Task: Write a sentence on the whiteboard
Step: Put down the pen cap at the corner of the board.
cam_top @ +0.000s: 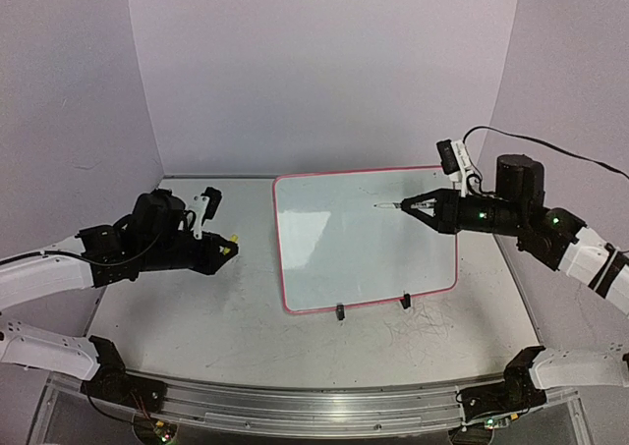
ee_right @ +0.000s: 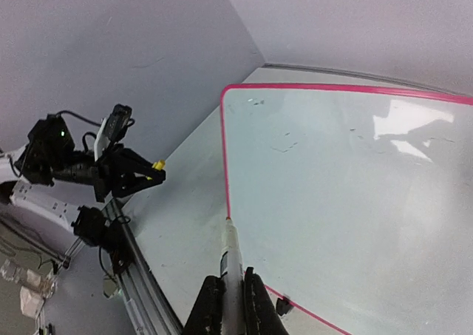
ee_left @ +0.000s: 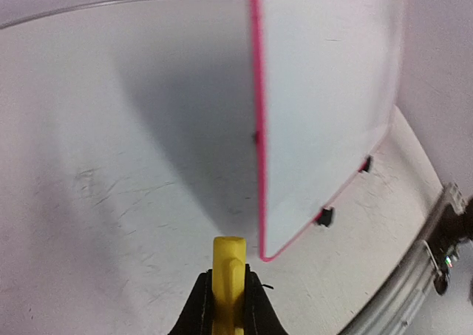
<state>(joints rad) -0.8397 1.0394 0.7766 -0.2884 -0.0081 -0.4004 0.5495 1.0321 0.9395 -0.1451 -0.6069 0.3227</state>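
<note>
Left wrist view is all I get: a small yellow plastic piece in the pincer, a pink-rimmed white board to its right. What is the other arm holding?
Observer: The right pincer is shut on a slim white marker pen.
Operator: Where does it point?
Observer: From the top view, its tip is over the far half of the pink-rimmed rectangular whiteboard, near mid-width.
Operator: Anything written yet?
Observer: Nothing readable. The right wrist view shows only a few faint dark specks on it.

No legible text; whiteboard (cam_top: 364, 253) bears faint marks (ee_right: 284, 147), possibly pen strokes.
</note>
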